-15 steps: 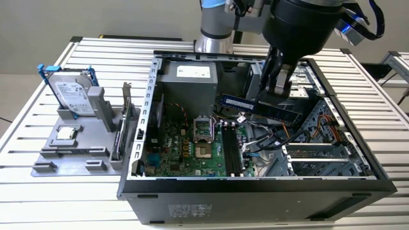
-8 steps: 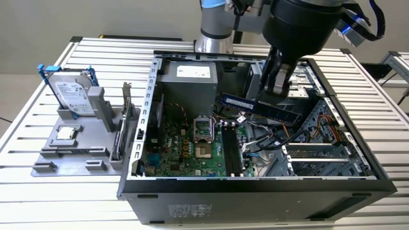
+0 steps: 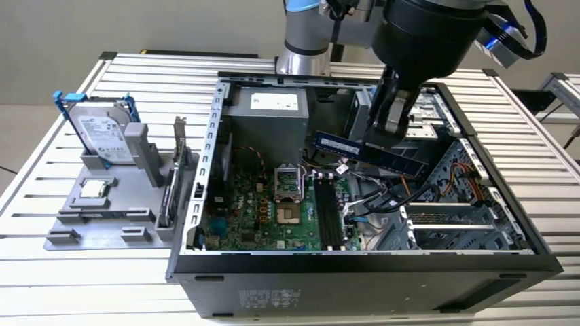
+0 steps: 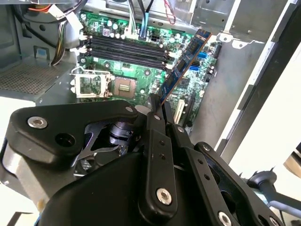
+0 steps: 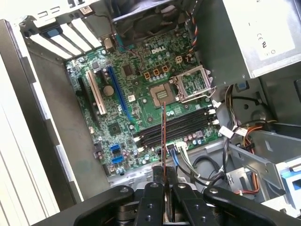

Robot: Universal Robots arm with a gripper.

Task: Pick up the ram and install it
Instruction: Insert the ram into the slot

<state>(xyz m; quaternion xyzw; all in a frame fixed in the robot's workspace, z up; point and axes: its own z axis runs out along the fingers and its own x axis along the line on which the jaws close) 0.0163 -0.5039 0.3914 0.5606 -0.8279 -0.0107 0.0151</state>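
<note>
Gripper [image 3: 388,136] clamped on the ram [image 3: 367,151], which hung in the air over the open computer case [image 3: 363,265], above the motherboard [image 3: 263,210]. Long edge faced down toward the black slots [image 3: 328,212], probably for alignment; not yet seated.

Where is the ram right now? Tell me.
In the exterior view the ram is clamped between the fingers, held in the air over the open computer case, above the motherboard's black slots.

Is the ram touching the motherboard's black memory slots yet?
Apart. In the exterior view the ram, clamped in the gripper, hangs above and beside the black slots, with open space between.
</note>
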